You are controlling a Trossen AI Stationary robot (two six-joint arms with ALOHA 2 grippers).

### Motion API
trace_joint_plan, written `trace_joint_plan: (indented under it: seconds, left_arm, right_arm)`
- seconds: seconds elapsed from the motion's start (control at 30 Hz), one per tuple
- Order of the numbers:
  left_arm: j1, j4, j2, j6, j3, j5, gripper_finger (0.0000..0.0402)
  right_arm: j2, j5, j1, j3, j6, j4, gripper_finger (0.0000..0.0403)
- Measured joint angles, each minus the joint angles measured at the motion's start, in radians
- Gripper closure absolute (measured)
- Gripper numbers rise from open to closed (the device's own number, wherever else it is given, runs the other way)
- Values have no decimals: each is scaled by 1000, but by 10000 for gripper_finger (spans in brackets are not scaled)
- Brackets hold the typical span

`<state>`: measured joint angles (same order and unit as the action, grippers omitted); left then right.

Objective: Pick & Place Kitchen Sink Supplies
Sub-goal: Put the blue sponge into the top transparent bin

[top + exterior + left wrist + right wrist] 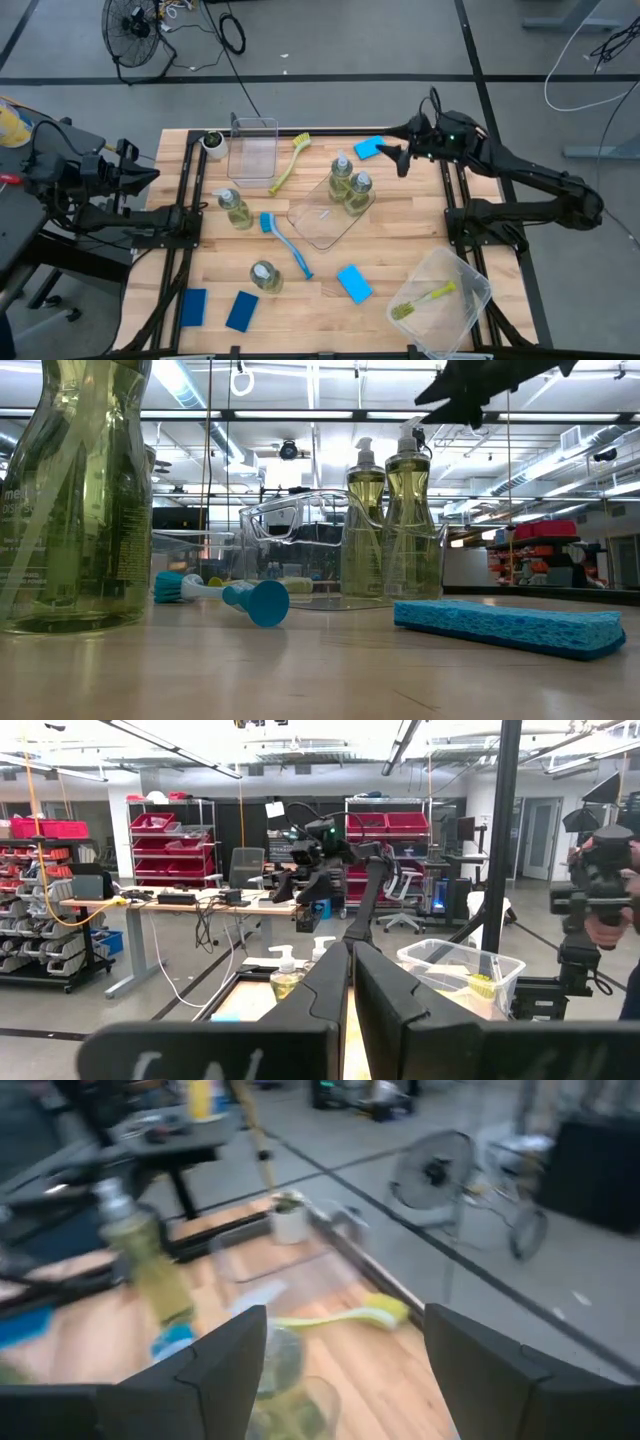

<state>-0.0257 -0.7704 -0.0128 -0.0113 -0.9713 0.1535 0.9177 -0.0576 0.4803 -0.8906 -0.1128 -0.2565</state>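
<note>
High view: the right gripper [392, 158] hangs with fingers spread wide and empty, just beside the blue sponge [368, 148] at the table's far edge, so a reach for that sponge looks to be the step in hand. It must drop lower and straddle the soft, flat pad. Two clear bottles [350, 184] of yellow-green liquid stand on the glossy tray [310, 222]. One brush [424, 300] lies in the bin [470, 285]. Left gripper [148, 176] waits off-table, fingers closed.
</note>
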Motion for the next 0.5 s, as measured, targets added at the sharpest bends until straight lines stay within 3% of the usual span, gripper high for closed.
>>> trace_joint_plan:
  seconds: [0.37, 0.5]
  left_arm:
    - [0, 0, 0, 0, 0, 0, 376]
    - [0, 0, 0, 0, 0, 0, 376]
  right_arm:
    - [90, 247, 70, 0, -127, -81, 133]
    - [115, 276, 70, 0, -177, -91, 133]
